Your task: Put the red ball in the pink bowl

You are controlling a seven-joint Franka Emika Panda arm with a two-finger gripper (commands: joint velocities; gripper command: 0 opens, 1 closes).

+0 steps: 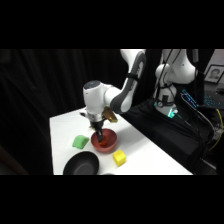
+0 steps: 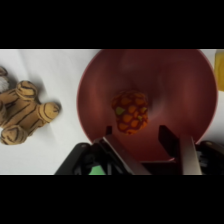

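The pink bowl (image 1: 111,141) stands in the middle of the white table. In the wrist view it (image 2: 100,85) fills most of the picture. The red ball (image 2: 131,112), red-orange and bumpy, lies on the bowl's smooth inside near its middle. My gripper (image 1: 101,136) reaches down into the bowl from above. In the wrist view my gripper (image 2: 136,134) is open, its two fingers (image 2: 176,142) spread wider than the ball, with their tips just short of it. In the side view the ball is partly hidden behind the gripper.
A green block (image 1: 80,142) lies left of the pink bowl, a yellow block (image 1: 119,158) in front of it, and a black bowl (image 1: 81,164) at the table's front edge. A striped plush tiger (image 2: 25,112) lies beside the bowl.
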